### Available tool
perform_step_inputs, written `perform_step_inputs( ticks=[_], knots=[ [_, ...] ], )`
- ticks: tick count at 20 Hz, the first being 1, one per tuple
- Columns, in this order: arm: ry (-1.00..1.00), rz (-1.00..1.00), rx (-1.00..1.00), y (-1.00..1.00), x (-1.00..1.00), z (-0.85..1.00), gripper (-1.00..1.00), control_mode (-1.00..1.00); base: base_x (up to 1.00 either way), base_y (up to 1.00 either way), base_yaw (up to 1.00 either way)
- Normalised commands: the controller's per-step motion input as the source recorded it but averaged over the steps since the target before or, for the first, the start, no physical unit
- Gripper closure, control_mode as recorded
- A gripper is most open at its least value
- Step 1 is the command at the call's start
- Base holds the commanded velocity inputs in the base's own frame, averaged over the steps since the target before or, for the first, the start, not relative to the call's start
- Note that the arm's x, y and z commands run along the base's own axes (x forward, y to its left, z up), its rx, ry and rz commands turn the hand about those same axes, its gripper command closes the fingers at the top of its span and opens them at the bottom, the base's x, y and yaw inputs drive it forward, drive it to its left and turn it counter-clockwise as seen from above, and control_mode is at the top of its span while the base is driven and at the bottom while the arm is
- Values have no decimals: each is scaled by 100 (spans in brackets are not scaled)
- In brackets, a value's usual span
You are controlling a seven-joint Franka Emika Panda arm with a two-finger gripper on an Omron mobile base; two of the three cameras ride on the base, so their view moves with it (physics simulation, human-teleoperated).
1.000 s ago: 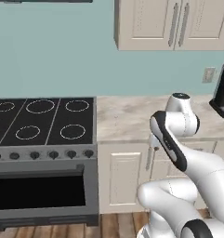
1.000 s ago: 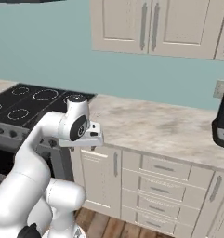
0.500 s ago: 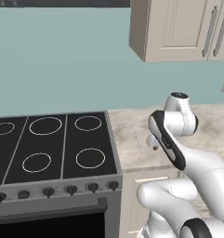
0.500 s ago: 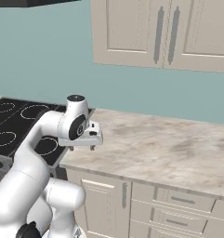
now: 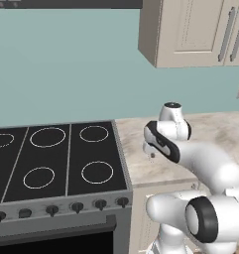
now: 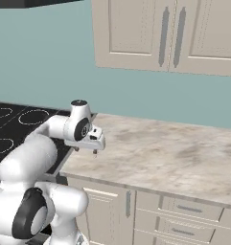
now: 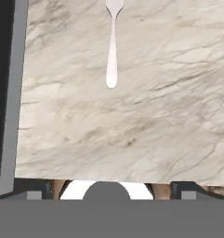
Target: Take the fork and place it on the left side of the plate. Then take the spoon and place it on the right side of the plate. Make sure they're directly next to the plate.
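Note:
In the hand view a slim pale utensil, the fork (image 7: pixel 112 51), lies on the marble counter (image 7: pixel 132 121) with its handle pointing toward me. Its narrow head is cut off by the top edge. My gripper (image 5: pixel 151 155) hangs a little above the counter near its front left corner, beside the stove, as the right base view also shows for the gripper (image 6: pixel 90 150). Its fingers (image 7: pixel 35 194) stand wide apart with nothing between them. The fork lies well ahead of the fingertips. The blue plate and the spoon are out of view.
A black cooktop (image 5: pixel 51 158) with knobs along its front lies left of the counter, and its dark edge (image 7: pixel 6 93) runs down the left of the hand view. Cream wall cabinets (image 6: pixel 165 33) hang above. The counter (image 6: pixel 174 153) stretches right, with drawers below.
The whole picture has shifted and grown across the frames, so the base has driven closer to the counter. The arm's elbow and forearm have moved.

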Motion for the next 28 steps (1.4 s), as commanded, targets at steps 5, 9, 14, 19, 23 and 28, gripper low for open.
perform_step_inputs(
  ticks=[5,9,14,19,23,28],
  knots=[
    [5,-17,0,-2,75,-25,-100,-100,0,0,0],
    [2,-1,0,0,54,-24,-100,-100,0,0,0],
    [0,0,0,-7,39,-32,-100,-100,0,0,0],
    [0,0,0,-9,37,-38,-100,-100,0,0,0],
    [0,0,0,0,41,-37,-100,-100,0,0,0],
    [0,0,0,0,33,-33,-100,-100,0,0,0]
  ],
)
